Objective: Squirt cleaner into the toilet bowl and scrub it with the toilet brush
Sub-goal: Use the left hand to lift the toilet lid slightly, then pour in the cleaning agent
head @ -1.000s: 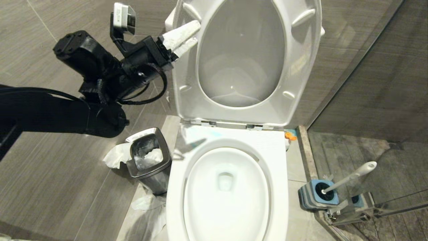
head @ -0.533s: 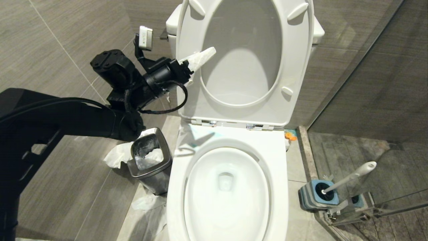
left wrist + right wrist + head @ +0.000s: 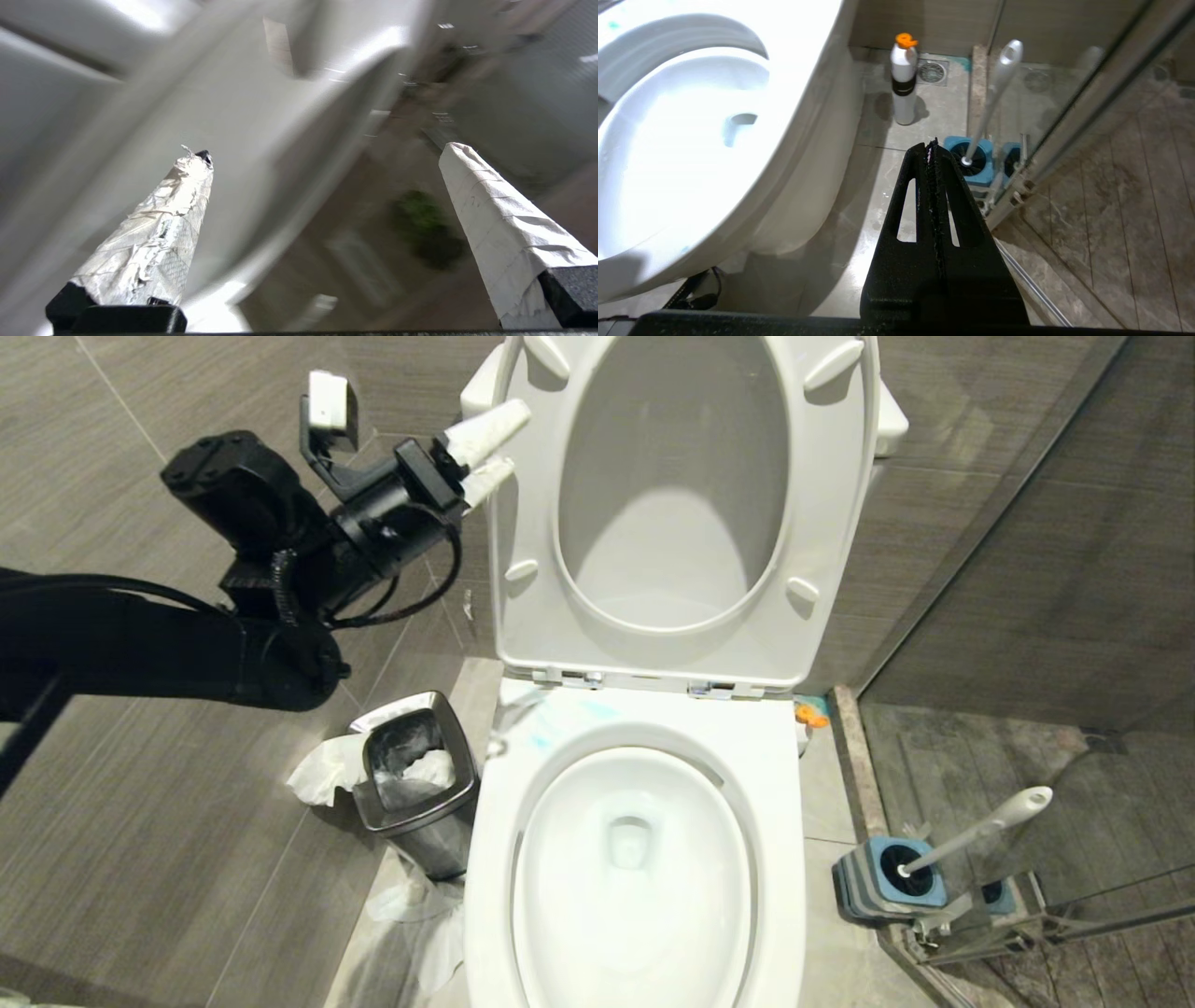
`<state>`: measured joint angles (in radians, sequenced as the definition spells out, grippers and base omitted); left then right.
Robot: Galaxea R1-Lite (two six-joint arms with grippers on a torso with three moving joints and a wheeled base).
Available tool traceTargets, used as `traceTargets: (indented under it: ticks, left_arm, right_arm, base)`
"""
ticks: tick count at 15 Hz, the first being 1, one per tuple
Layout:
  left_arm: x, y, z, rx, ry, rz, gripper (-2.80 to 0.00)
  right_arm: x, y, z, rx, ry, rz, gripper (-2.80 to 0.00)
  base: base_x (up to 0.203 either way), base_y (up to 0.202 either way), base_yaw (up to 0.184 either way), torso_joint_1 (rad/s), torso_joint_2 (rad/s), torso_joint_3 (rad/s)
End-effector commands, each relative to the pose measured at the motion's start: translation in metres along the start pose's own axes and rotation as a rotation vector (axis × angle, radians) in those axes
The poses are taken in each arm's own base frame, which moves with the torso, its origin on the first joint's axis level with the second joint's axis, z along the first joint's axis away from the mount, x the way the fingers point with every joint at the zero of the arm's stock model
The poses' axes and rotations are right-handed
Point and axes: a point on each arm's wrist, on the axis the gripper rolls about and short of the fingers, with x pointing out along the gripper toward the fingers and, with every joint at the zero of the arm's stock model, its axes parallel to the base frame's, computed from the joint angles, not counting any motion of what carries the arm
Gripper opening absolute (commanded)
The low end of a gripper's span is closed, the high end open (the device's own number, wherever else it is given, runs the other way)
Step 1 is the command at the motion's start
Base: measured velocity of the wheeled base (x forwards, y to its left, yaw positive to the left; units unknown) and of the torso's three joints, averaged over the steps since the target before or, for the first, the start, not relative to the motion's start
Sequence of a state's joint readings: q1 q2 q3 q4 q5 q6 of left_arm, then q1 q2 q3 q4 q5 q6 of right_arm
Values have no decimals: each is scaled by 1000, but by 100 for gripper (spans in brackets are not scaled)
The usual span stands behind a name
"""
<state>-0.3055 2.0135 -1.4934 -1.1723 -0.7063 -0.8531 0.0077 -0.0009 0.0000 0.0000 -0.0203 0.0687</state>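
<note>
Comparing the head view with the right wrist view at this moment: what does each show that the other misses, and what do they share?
Only the head view shows the left pincer, open and empty beside the raised toilet seat, and the steel waste bin. Only the right wrist view shows the right pincer, shut and empty above the floor, and the whole white bottle with an orange cap standing by the toilet. Both show the toilet bowl and the toilet brush standing in its blue holder.

Grey tiled wall, glass partition
</note>
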Motion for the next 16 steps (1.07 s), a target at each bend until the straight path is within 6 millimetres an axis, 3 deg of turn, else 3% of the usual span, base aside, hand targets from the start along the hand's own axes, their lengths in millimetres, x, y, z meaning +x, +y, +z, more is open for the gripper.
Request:
traceTargets:
  ticks: [1,5,7,8,13,16]
  left_arm:
    - [-14,-60,43,-131,-18,-92,0]
    - [-34,-124,80,-437,10,-145,0]
    - [-43,-137,87,-511,60,-84,0]
    - [-49,-137,90,-444,92,-57,0]
    - [-66,-124,84,234,295,92,0]
    - [-56,-153,97,467,348,206,0]
  right_arm:
    - [0,0,0,0,1,0,-280]
    - [0,0,0,0,1,0,-280]
    - [0,0,0,0,1,0,-280]
    - [0,0,0,0,1,0,-280]
    - [0,0,0,0,0,0,-280]
    - [0,0,0,0,1,0,-280]
  base:
    - [0,0,0,0,0,0]
    - [0,0,0,0,0,0]
    - [0,0,0,0,0,0]
    - [0,0,0,0,0,0]
    - [0,0,0,0,0,0]
    - [0,0,0,0,0,0]
